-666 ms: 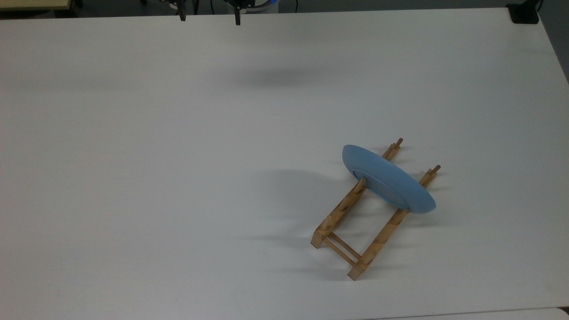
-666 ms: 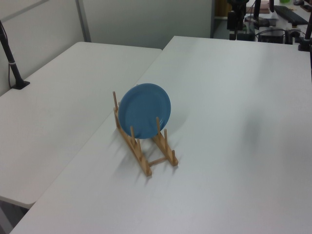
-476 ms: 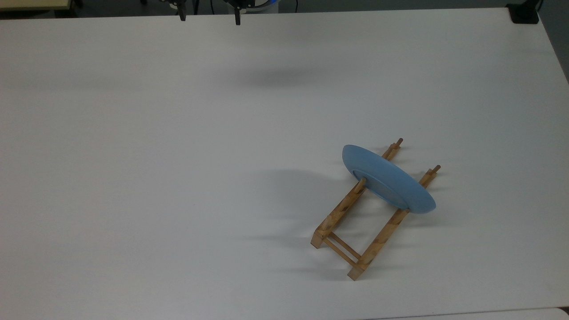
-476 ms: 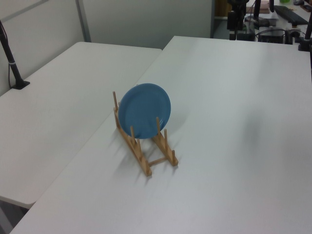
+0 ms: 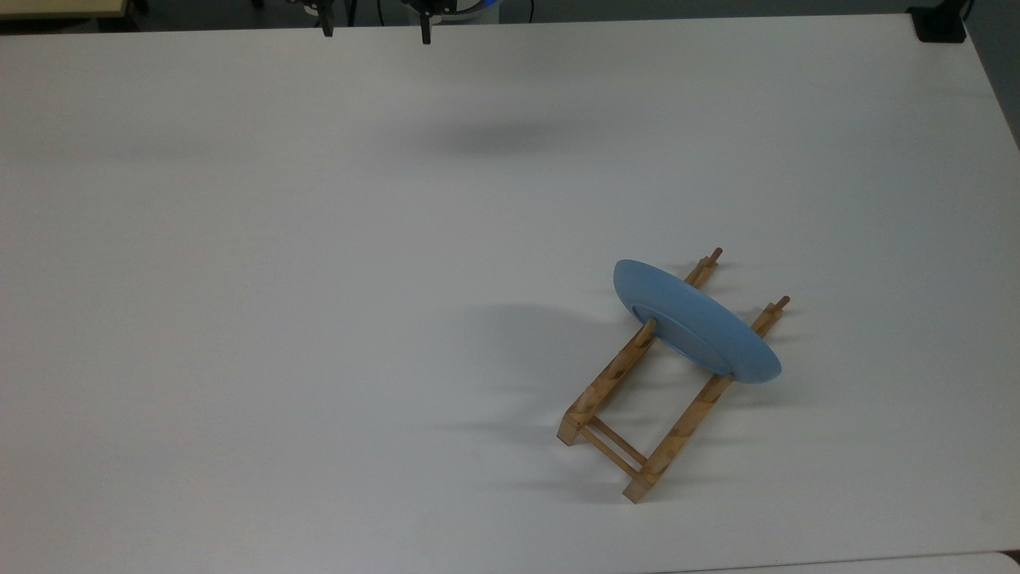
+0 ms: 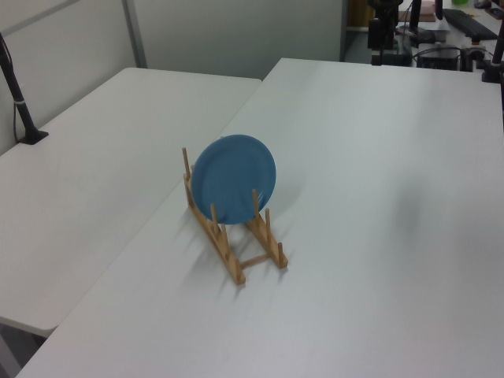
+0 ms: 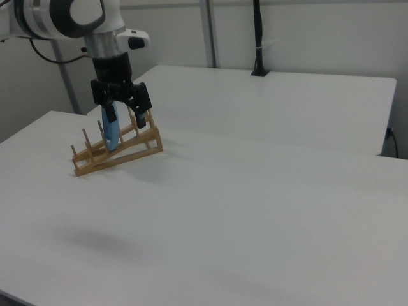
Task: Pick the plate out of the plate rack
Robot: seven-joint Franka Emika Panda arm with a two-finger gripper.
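A light-blue plate (image 5: 695, 323) stands on edge between the pegs of the wooden plate rack (image 5: 610, 383), right of centre on the white table in the top view. The left view shows the plate's (image 6: 234, 179) round face above the plate rack's rails (image 6: 228, 252). My gripper (image 5: 376, 32) hangs at the top view's upper edge, far from the plate, open with nothing between its fingers. In the right view my gripper (image 7: 125, 107) lines up in front of the plate rack (image 7: 121, 152), and the plate (image 7: 113, 137) shows edge-on behind one finger.
The gripper's shadow (image 5: 494, 139) falls on the bare table well short of the rack. A black clamp (image 5: 940, 24) sits at the top view's upper right corner. A second white table (image 6: 87, 181) adjoins on the left view's left, with a black post (image 6: 20, 94).
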